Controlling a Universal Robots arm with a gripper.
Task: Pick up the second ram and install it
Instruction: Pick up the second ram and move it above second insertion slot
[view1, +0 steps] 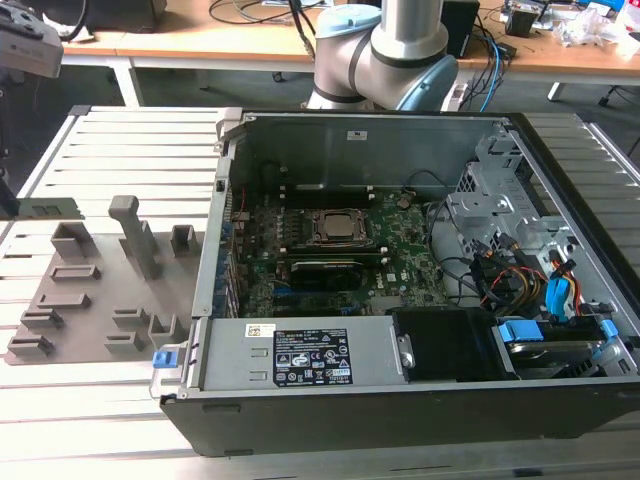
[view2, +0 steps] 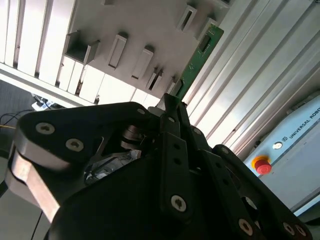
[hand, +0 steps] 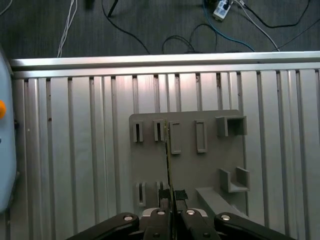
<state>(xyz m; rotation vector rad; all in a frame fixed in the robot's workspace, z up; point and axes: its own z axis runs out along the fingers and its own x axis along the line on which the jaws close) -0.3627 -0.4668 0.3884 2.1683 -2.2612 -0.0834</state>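
Second wrist view: the gripper (view2: 171, 102) is pinching the second ram (view2: 201, 52) near its middle, its fingers closed tight on it. The long green stick is pointing out on both sides of the fingertips, over the gray holder plate (hand: 200, 165). That plate is lying on the slatted table (view1: 120, 140) near its edge on the exterior view's left. The open computer case (view1: 400, 410) is sitting right beside it, toward the exterior view's right.
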